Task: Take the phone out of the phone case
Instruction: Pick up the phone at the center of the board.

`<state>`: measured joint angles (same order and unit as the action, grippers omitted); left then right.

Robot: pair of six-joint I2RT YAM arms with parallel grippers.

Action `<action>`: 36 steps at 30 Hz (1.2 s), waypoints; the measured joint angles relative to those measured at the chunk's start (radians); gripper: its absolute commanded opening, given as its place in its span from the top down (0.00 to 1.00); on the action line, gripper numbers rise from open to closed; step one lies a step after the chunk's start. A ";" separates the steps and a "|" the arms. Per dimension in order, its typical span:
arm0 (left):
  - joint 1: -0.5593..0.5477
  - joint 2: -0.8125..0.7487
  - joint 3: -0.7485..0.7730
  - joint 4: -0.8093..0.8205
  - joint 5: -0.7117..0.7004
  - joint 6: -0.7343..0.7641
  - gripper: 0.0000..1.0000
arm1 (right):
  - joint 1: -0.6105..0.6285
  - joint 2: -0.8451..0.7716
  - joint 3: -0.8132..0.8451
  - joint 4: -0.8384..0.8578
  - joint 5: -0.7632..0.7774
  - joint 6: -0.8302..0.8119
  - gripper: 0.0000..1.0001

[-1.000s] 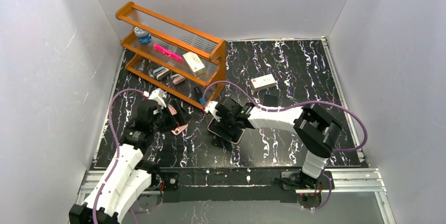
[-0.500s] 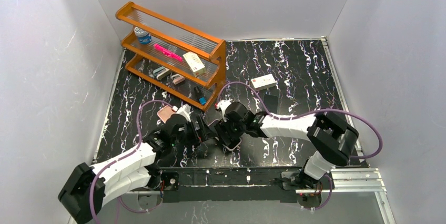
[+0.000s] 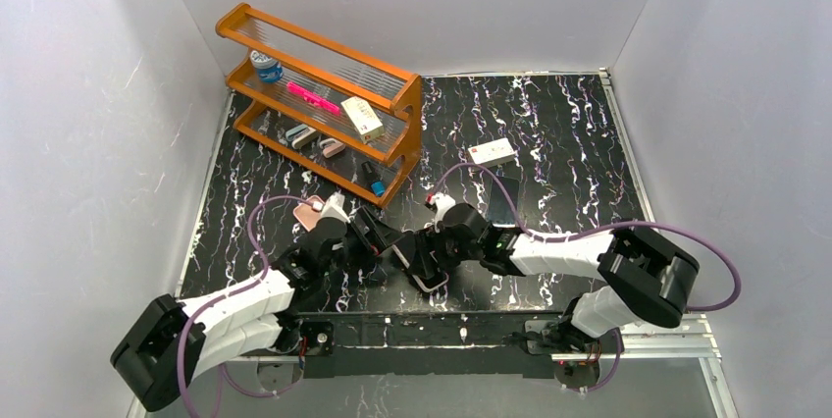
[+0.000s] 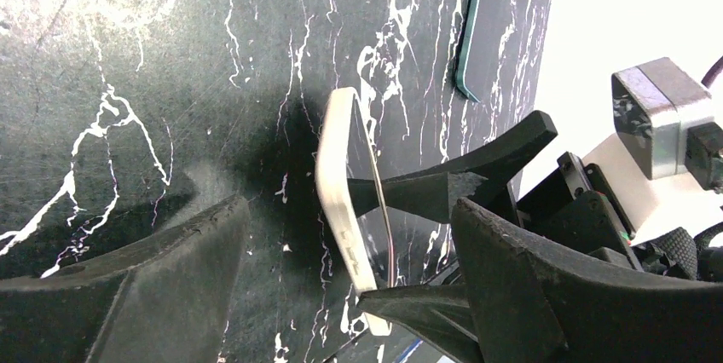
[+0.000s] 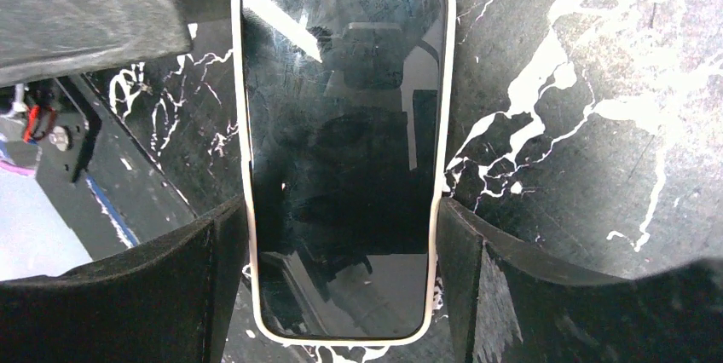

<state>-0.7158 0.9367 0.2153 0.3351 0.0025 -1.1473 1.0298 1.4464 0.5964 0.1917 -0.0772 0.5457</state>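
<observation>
**Two robot arms meet at a cased phone**

A black marbled desk [image 3: 549,143] carries an orange rack [image 3: 324,75] at its far left. Both arms reach low toward the near middle, the left arm [image 3: 245,295] from the left and the right arm [image 3: 559,251] from the right. There the phone [image 5: 341,150] sits inside its white case [image 5: 243,124], screen facing the right wrist camera. The right fingers [image 5: 494,295] clamp the case by its two long edges. The left fingers [image 4: 153,295] are spread wide, with the case edge-on between them and apart from both. Whether the case rests on the desk cannot be told.
</observation>
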 measured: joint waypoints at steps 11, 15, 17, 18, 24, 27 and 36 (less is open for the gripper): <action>-0.038 0.097 -0.012 0.116 0.007 -0.046 0.35 | 0.005 -0.067 -0.047 0.121 0.019 0.073 0.99; -0.050 0.138 -0.008 0.153 0.016 -0.058 0.43 | 0.005 -0.067 -0.047 0.150 0.023 0.066 0.99; -0.057 0.156 -0.004 0.171 0.027 -0.065 0.50 | 0.005 -0.067 -0.047 0.161 0.026 0.058 0.99; -0.060 0.164 -0.003 0.182 0.032 -0.068 0.56 | 0.005 -0.067 -0.047 0.164 0.027 0.055 0.99; -0.069 0.187 0.008 0.248 0.049 -0.088 0.91 | 0.005 -0.066 -0.047 0.179 0.037 0.037 0.95; -0.069 0.187 0.010 0.260 0.046 -0.088 1.00 | 0.006 -0.066 -0.047 0.190 0.056 0.013 0.80; -0.072 0.129 0.023 0.263 0.017 -0.067 1.00 | -0.004 -0.158 -0.076 0.202 0.077 0.002 0.24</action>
<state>-0.7876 1.0657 0.2382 0.5980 0.0193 -1.2144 1.0256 1.2884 0.5205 0.3935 -0.0002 0.5476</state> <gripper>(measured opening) 0.123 0.807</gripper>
